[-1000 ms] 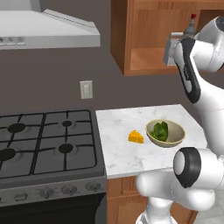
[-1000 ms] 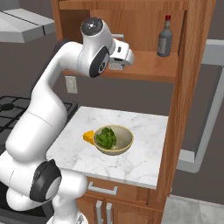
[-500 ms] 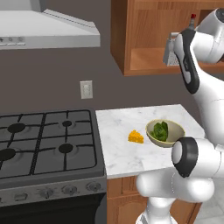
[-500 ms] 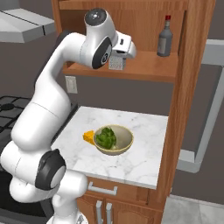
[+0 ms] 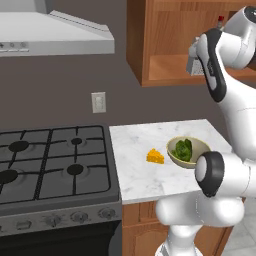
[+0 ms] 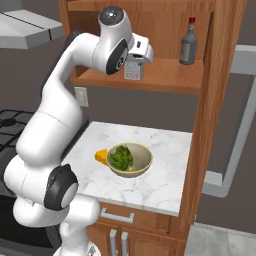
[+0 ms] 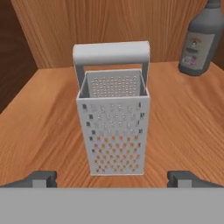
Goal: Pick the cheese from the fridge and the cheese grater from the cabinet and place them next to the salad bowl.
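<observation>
The grey metal cheese grater [image 7: 113, 127] stands upright on the shelf of the brown cabinet [image 6: 165, 80], handle on top. My gripper [image 7: 113, 178] is open just in front of it, one fingertip to each side of its base, touching nothing. From the right, the gripper [image 6: 136, 61] hovers right over the cheese grater [image 6: 133, 71]; from the left, my arm half hides the cheese grater [image 5: 194, 65]. The cheese [image 5: 155, 156] [image 6: 101, 156] lies on the counter against the salad bowl [image 5: 177, 161] [image 6: 132, 172]. A pale grey frame [image 6: 244, 100] at the right may be the fridge.
A dark glass bottle [image 7: 201, 41] [image 6: 188, 45] with a red cap stands on the same shelf, to the grater's right and further back. The gas stove [image 5: 50, 165] sits left of the white marble counter [image 5: 135, 145], under a range hood [image 5: 50, 35].
The hand has risen in front of the grater and come in close to it. The jaws stayed open. Cheese and bowl have not moved.
</observation>
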You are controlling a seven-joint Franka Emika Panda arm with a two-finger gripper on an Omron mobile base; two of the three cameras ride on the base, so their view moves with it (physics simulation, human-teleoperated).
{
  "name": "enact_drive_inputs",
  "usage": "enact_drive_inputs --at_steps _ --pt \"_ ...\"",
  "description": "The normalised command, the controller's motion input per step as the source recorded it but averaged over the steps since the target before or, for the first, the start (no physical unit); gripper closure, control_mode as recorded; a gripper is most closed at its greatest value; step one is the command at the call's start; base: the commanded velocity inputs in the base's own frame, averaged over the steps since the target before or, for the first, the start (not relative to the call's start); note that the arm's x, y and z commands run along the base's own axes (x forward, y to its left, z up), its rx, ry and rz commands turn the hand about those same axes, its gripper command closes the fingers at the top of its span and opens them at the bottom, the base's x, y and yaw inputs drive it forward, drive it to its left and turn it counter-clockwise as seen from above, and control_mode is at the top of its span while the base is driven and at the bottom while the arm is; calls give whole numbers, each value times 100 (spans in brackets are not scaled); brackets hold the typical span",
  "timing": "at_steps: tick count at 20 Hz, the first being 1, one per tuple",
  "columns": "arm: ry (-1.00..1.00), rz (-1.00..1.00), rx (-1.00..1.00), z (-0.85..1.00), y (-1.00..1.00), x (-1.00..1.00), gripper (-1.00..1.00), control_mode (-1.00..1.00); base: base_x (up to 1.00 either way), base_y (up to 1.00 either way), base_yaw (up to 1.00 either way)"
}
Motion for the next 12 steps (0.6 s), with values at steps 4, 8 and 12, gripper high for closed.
enact_drive_inputs --at_steps 4,8,12 --pt "0 7 0 -1 3 20 -100 -100 0 0 0" --pt "0 4 0 0 0 31 -100 -100 0 0 0" --pt "0 0 0 0 0 21 -100 -100 0 0 0"
